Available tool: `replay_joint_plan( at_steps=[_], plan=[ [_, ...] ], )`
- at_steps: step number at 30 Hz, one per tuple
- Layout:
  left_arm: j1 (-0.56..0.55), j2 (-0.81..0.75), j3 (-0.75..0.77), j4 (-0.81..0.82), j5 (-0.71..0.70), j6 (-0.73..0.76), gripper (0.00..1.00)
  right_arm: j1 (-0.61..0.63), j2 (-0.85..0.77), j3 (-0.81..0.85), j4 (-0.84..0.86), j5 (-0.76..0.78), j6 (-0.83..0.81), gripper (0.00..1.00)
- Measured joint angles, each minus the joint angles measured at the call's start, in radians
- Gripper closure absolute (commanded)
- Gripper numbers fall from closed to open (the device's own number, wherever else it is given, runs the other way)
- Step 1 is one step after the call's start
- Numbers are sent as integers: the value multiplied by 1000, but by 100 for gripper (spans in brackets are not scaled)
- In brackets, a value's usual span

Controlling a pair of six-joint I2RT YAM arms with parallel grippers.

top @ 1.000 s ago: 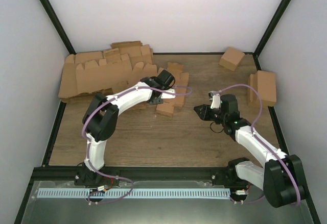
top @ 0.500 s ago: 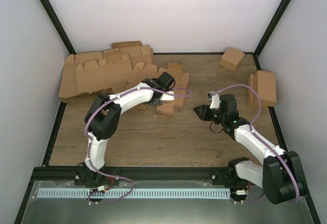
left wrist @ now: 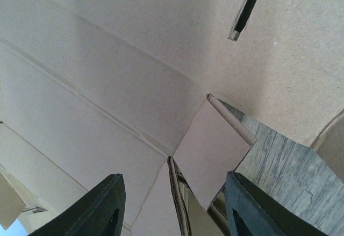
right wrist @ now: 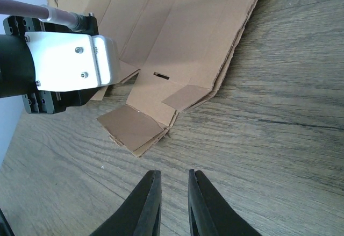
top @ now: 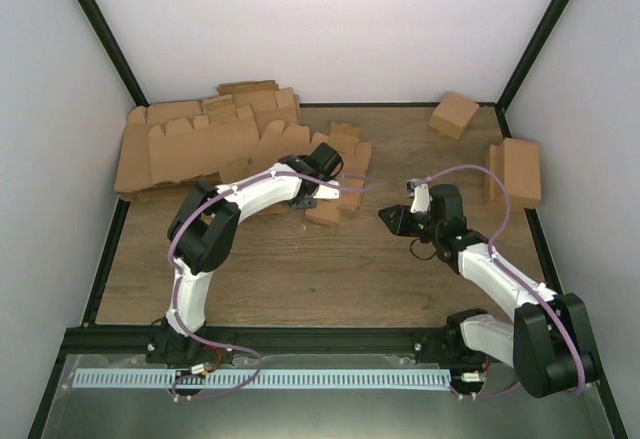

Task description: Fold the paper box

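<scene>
Left arm edges in over the paper box (top: 323,214); the sheet is not yet folded

Over the last second the left wrist creeps slightly downwards and the sheet's near flap shifts a hair with it, while the right arm holds still. That looks like lining up on a flap, so folding has hardly begun. The left fingers (left wrist: 107,204) stand open, with a raised flap edge between them touching neither. The rest of the box lies flat on the worktop (right wrist: 269,139), just ahead of the right fingers (right wrist: 148,204), which are nearly closed on nothing.
</scene>
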Motion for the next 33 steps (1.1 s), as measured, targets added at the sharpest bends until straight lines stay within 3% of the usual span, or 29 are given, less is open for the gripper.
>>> replay_joint_plan(
  at_steps=[11, 25, 33],
  plan=[
    [0, -16, -69, 32, -29, 27, 45, 0, 12, 0, 7, -1, 1, 84],
    [0, -16, -72, 81, -66, 49, 54, 0, 12, 0, 7, 0, 1, 83],
    [0, -16, -64, 75, -65, 48, 46, 0, 12, 0, 7, 0, 1, 84]
  ],
)
